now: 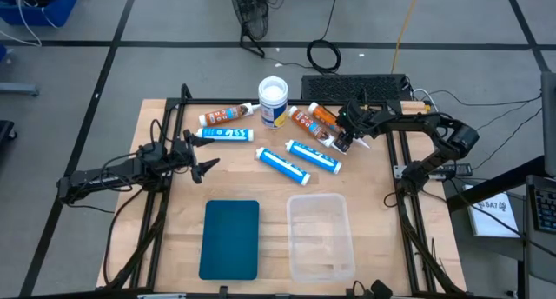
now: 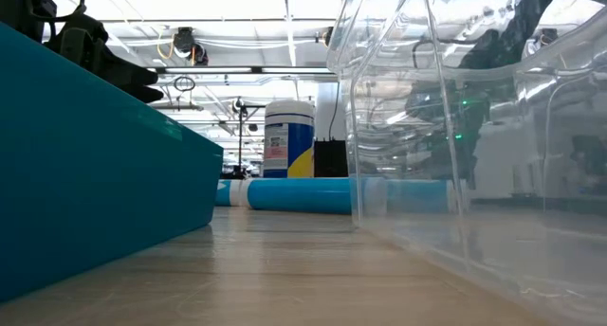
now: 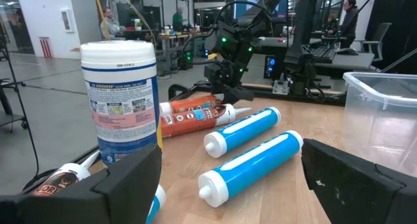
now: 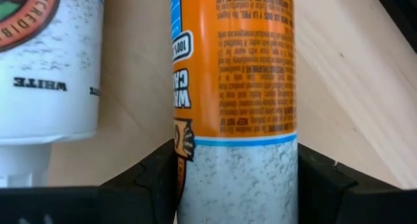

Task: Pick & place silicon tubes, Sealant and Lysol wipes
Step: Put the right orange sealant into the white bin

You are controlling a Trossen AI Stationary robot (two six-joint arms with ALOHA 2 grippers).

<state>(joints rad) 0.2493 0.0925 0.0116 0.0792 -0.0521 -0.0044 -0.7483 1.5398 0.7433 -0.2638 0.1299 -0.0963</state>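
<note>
right gripper [image 1: 345, 142]: your fingers sit either side of the orange sealant tube [image 4: 234, 87], closed onto it at the nozzle end for a lift.
left gripper [image 1: 207, 166]: fingers apart, parked near the blue tubes [image 1: 300, 160].
bin [image 1: 320, 236]: clear, probably the drop.

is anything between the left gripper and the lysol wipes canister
Nothing stands squarely in between. The left gripper is open and apart from the Lysol wipes. One blue tube lies just beside that line, near the gripper's side, and could be brushed on a low approach.
</note>
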